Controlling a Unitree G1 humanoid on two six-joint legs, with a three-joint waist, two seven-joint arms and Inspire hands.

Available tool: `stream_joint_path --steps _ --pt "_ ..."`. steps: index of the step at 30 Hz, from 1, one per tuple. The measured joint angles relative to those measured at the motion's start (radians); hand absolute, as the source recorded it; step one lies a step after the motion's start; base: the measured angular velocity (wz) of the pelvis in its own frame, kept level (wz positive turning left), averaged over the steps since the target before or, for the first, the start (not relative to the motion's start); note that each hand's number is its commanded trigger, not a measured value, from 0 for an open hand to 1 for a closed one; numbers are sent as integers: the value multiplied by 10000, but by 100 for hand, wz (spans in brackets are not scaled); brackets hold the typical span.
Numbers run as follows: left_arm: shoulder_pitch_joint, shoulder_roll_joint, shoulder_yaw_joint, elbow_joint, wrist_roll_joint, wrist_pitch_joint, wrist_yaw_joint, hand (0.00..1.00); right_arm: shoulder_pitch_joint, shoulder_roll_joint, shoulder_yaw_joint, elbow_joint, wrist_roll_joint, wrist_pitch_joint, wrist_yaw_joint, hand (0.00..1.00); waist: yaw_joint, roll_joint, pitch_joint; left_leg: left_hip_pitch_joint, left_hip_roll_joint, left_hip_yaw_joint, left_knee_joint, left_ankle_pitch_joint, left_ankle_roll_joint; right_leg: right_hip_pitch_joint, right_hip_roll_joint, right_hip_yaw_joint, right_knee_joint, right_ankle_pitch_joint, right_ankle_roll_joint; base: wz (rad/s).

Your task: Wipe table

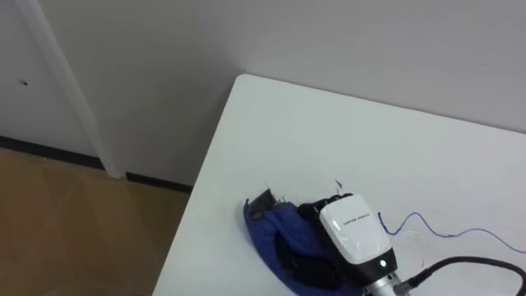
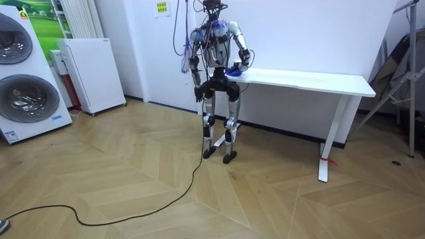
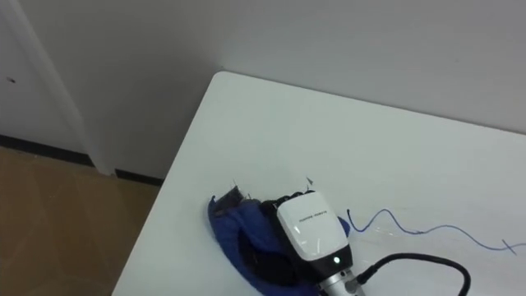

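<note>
A bunched blue cloth lies near the left front edge of the white table. My right hand rests on top of it, white back up, dark fingers curled down into the cloth. To the right of the hand a thin blue scribbled line runs across the tabletop. In the room view I stand at the table's left end, right arm reaching onto it. My left hand hangs at my side.
The table's far edge meets a white wall, and its left edge drops to wooden floor. In the room view, washing machines and a white cabinet stand at the left, and a folded stand at the right.
</note>
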Motion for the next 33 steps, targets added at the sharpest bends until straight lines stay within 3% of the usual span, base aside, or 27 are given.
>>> stream_joint_path --steps 5,8,10,13,15,17,21,23,27,31,33 --pt "176 -103 -28 -1 18 150 6 0 -181 104 13 233 986 80 432 100 154 219 40 -28 16 -117 375 -186 -7 183 19 -110 1 -4 7 6" --pt "328 -345 -35 0 96 391 8 0 -390 378 9 307 1537 421 836 100 262 374 77 -35 19 -85 443 -197 -8 183 20 -92 20 -4 6 -3" --pt "395 -522 -20 0 243 595 8 0 -985 675 -17 365 1628 825 1332 100 300 483 110 -103 24 -61 505 -202 -17 116 22 -73 38 -2 1 -2" --pt "491 -582 -6 -125 263 693 -21 0 -1715 927 -254 710 1744 1157 1583 100 355 571 126 -208 11 -75 508 -181 -25 7 13 -76 34 9 -17 1" --pt "734 -586 150 -407 331 829 -105 0 -1974 1016 -636 994 1757 1242 1626 100 359 610 95 -238 -5 -96 511 -174 -14 -13 1 -82 34 -10 -11 5" --pt "947 -546 277 -575 326 900 -165 0 -2100 1045 -1082 1462 1901 1275 1546 100 303 621 69 -238 -12 -69 525 -178 0 -7 -17 -128 39 -21 5 7" --pt "1041 -452 501 -550 326 995 -266 0 -1946 1041 -2126 2272 2284 1067 823 100 -289 600 46 -300 -92 -87 634 -142 80 43 -161 -372 93 -83 107 27" --pt "1042 -431 761 -535 339 980 -286 0 -1717 1013 -2599 2665 2414 975 542 100 -406 544 -26 -269 -96 -77 648 -141 114 145 -225 -404 40 -106 143 17" --pt "1177 -105 1677 -439 325 940 -308 0 -1402 958 -3632 3716 3523 659 280 100 -531 369 -87 84 -140 39 474 -199 233 396 -283 -243 17 -155 223 -8" --pt "1613 -100 2588 -667 324 937 -305 0 -1138 788 -5100 4447 3799 726 212 100 -776 292 -119 196 -175 185 485 -244 313 496 -330 -238 60 -110 293 -15" --pt "1784 -104 2710 -849 329 945 -303 0 -976 764 -5404 4543 3804 783 215 100 -943 241 -142 213 -184 188 485 -247 326 511 -338 -243 59 -106 300 -3"
